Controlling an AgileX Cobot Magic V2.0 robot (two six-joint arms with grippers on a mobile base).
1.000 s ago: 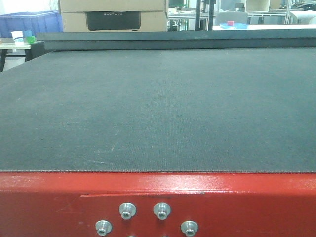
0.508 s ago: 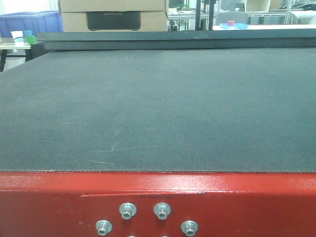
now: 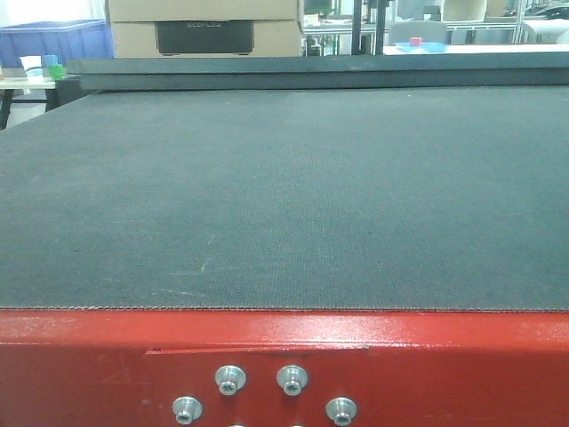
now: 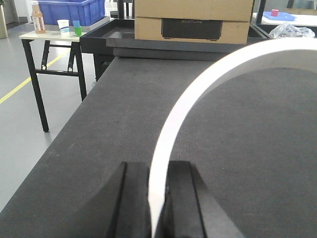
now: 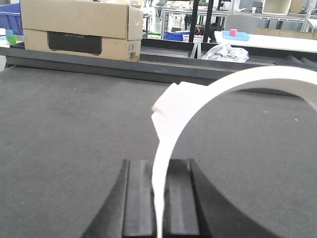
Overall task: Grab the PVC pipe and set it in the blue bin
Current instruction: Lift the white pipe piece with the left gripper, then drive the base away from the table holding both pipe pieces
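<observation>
In the left wrist view my left gripper is shut on the thin wall of a white curved PVC pipe, whose rim arcs up and to the right. In the right wrist view my right gripper is shut on a similar white curved PVC pipe wall with a notched step on its outer edge. I cannot tell whether both hold the same piece. The blue bin stands on a side table far back left, also in the front view. Neither gripper nor pipe shows in the front view.
A wide dark felt table has a red front edge. A cardboard box stands at the table's back. A small side table at the left holds a bottle and cups. A clear plastic bag lies at the back right.
</observation>
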